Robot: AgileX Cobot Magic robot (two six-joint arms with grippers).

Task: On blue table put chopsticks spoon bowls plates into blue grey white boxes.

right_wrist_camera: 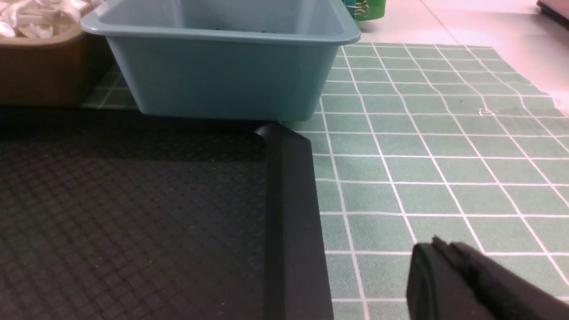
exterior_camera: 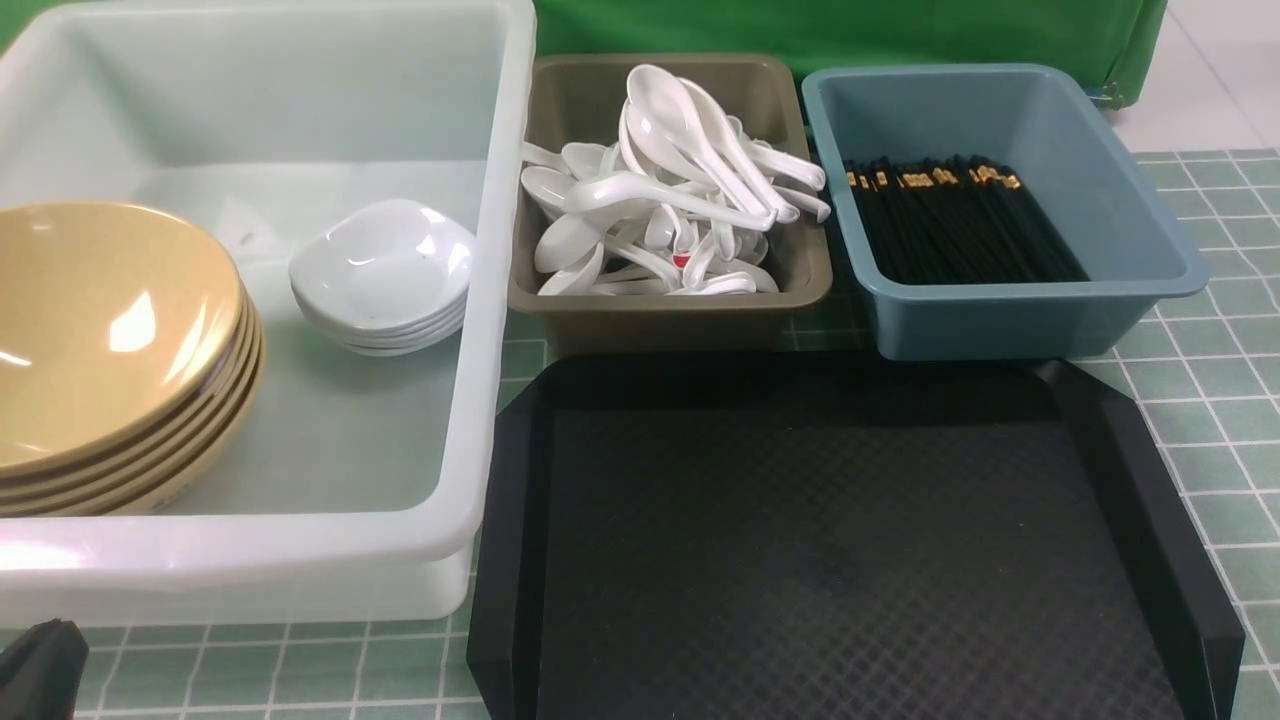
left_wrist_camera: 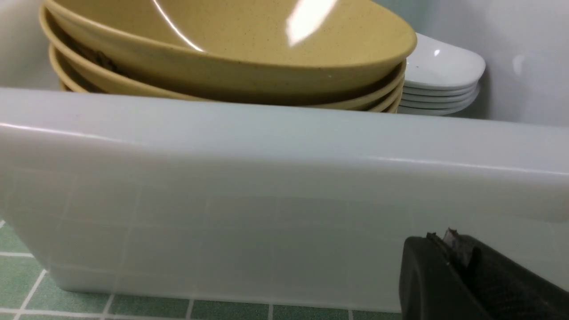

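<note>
On the desk [exterior_camera: 1215, 380], 3 boxes are set: the tub [exterior_camera: 250, 545] left, holding bowls [exterior_camera: 110, 330] left of plates [exterior_camera: 385, 270]; spoons [exterior_camera: 660, 200] are held in the middle bin [exterior_camera: 670, 325], chopsticks [exterior_camera: 955, 225] in the right bin [exterior_camera: 1010, 325], both beyond the tray [exterior_camera: 850, 540].

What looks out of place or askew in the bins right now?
The white spoons lie jumbled in the grey-brown box, some handles poking over its rim. The stacked yellow bowls tilt inside the white tub. No spill or damage shows.
</note>
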